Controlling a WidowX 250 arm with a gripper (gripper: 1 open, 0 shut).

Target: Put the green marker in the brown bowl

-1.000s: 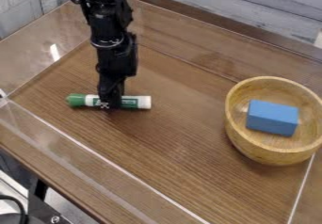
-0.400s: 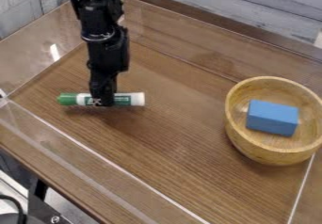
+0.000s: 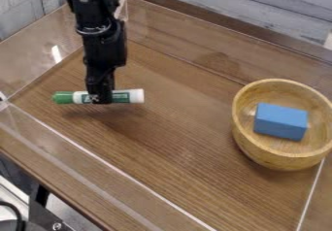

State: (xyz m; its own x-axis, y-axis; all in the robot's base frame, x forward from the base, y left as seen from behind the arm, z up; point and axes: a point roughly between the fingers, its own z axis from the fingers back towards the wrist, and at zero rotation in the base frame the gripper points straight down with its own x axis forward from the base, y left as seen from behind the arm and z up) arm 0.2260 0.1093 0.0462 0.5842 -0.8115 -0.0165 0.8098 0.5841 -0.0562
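Observation:
The green marker lies level, its dark green cap to the left and white barrel to the right, held a little above the table. My gripper points straight down and is shut on the marker near its middle. The brown bowl sits at the right of the table, well away from the gripper.
A blue rectangular block lies inside the bowl. A clear plastic wall runs along the near left side of the wooden table. Pale boards rise behind the far edge.
The gripper has drifted left and slightly up with the marker shut in it; the marker's shadow now shows under it. The bowl and block have not moved.

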